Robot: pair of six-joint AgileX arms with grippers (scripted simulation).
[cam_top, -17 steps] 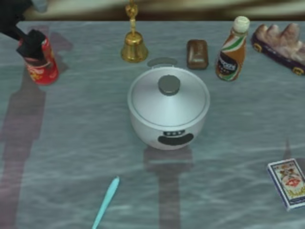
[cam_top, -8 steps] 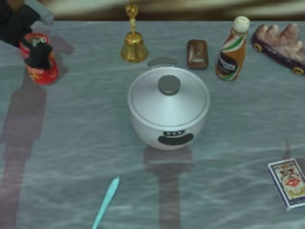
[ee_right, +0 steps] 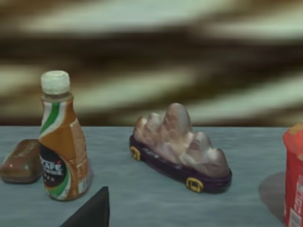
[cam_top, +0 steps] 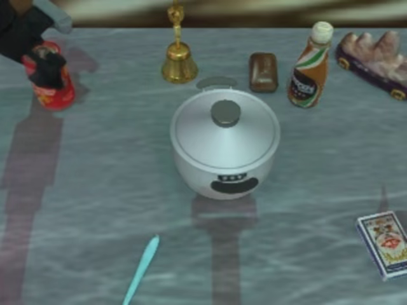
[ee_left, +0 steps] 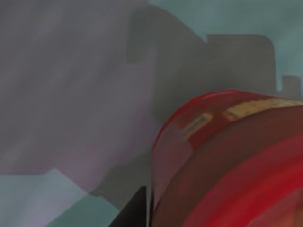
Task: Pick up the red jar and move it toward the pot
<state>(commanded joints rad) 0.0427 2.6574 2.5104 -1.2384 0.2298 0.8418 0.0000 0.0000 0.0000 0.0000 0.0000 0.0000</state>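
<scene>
At the far left of the table (cam_top: 95, 190), the left gripper (cam_top: 46, 67) pinches the one red jar (cam_top: 54, 95), well apart from the one pot (cam_top: 224, 143) in the middle. There is one bell (cam_top: 178, 62), one brown bottle (cam_top: 310, 67) and one blue pen (cam_top: 142, 270).

The red jar (cam_top: 52, 89) shows a yellowish label patch near its rim, perhaps with lettering. The pot (cam_top: 224, 143) is silver-grey with a darker grey knob and a black oval mark. The counter (cam_top: 95, 190) is streaked grey-teal, marble-like. The bell (cam_top: 179, 60) is brass-gold; the bottle (cam_top: 309, 67) brown with a white cap and green-white stripes — the pen (cam_top: 142, 269) pale turquoise.
</scene>
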